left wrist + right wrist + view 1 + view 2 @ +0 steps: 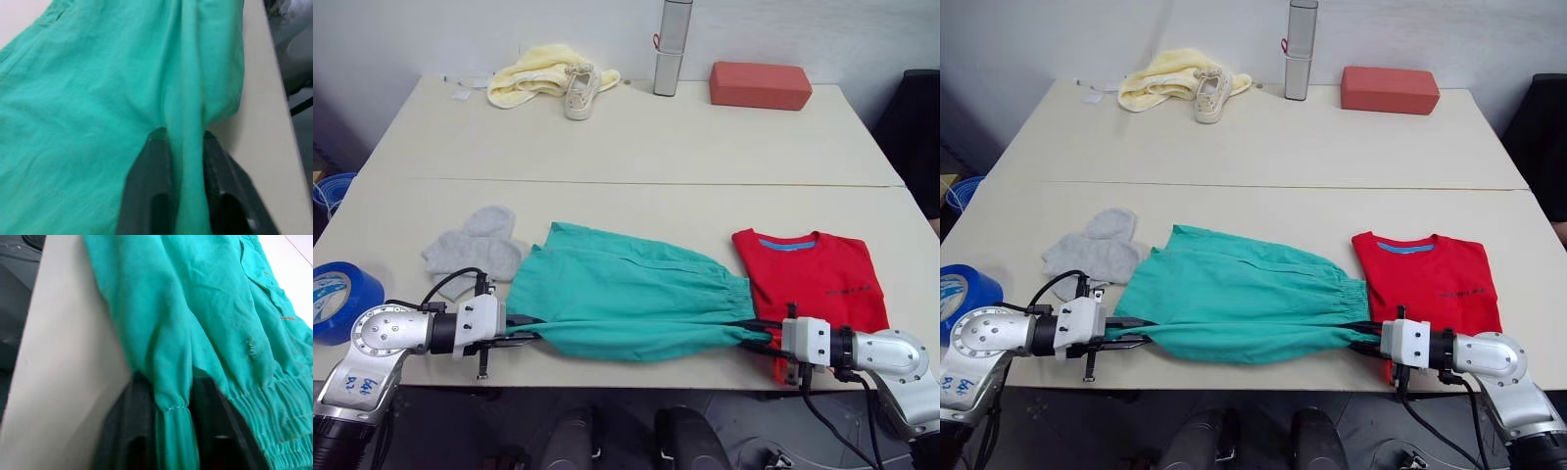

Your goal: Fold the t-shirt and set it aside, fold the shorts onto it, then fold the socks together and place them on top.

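Shorts (626,294): thin matt woven cloth, creased, gathered waist. T-shirt (818,279): matt cotton knit. Socks (475,250): soft fuzzy knit. Table (636,137): smooth matt laminate. Tape roll (337,299), lower left: glossy plastic.

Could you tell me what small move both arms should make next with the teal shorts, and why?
Probably open together and let go of the teal-green fabric shorts: the left gripper and right gripper each pinch a near-edge end.

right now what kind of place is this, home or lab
Probably a lab or test room rather than a home: two plain tables pushed together against a bare wall, a roll of blue tape, and staged laundry like the shorts.
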`<action>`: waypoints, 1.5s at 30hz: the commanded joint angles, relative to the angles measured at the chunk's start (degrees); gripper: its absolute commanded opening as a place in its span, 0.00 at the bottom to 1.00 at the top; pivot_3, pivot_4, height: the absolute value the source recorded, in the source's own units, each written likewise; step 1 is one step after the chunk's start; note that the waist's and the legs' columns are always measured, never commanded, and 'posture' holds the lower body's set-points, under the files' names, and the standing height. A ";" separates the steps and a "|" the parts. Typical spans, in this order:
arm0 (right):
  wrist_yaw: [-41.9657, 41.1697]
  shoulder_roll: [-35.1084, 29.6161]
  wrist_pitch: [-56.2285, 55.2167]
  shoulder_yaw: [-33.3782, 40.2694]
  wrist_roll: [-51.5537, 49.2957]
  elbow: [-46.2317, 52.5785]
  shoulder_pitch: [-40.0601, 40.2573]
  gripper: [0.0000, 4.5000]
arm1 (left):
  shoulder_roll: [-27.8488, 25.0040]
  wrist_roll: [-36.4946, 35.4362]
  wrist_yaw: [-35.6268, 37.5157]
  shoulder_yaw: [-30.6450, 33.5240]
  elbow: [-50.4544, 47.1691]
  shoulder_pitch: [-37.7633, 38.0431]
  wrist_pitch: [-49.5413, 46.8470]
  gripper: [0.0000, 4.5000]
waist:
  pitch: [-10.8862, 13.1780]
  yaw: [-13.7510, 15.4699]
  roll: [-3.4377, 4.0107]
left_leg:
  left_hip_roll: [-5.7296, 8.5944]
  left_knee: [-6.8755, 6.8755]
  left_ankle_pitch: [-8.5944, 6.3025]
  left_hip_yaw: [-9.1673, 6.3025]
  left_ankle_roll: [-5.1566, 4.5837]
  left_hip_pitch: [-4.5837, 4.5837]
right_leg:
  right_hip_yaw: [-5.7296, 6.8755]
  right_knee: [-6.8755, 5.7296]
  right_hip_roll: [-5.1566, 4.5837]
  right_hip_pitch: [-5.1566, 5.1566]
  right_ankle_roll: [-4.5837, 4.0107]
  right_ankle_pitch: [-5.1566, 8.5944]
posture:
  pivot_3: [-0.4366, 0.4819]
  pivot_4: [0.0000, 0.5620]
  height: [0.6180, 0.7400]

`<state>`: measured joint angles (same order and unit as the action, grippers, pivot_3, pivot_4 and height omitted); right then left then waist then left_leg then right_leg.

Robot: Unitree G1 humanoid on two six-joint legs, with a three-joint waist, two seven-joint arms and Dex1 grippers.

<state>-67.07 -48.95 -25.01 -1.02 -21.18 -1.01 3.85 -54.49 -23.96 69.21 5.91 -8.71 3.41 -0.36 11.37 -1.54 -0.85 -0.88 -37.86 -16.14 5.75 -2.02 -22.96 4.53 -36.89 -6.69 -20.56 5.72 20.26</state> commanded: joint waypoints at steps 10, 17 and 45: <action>-0.33 -5.34 32.13 16.25 -30.71 21.47 10.79 0.80 | -4.78 -23.05 0.99 11.51 -7.47 -5.70 -29.18 0.60 | 0.06 0.19 0.19 | -0.01 0.08 -0.10 -0.28 -0.14 0.01 | 0.09 0.14 -0.04 0.12 -0.12 0.07 | 0.48 0.27 1.00; 10.14 6.11 35.16 2.30 -17.42 22.67 -4.06 0.43 | 9.17 -9.42 -5.34 -5.18 -3.78 -20.25 -23.13 0.32 | 0.01 0.27 0.22 | 0.06 0.17 0.08 -0.16 0.14 -0.12 | 0.12 0.11 0.05 -0.06 -0.08 0.04 | 0.48 0.27 1.00; 20.30 15.63 27.56 4.65 0.76 12.76 -2.27 0.01 | 28.12 13.78 -27.49 -9.03 15.48 -22.49 2.28 0.00 | -0.04 1.61 0.12 | 0.09 -0.10 0.08 -0.11 -0.01 -0.13 | 0.13 -0.01 0.04 0.02 0.04 -0.02 | 0.48 0.27 1.00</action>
<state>-44.78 -33.58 3.74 1.87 -17.05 8.92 1.27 -26.94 -7.51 40.45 -4.89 7.63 -19.22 -0.79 11.33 0.07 -0.73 -0.79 -37.95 -16.06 5.65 -2.03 -23.09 4.66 -36.90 -6.65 -20.55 5.76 20.23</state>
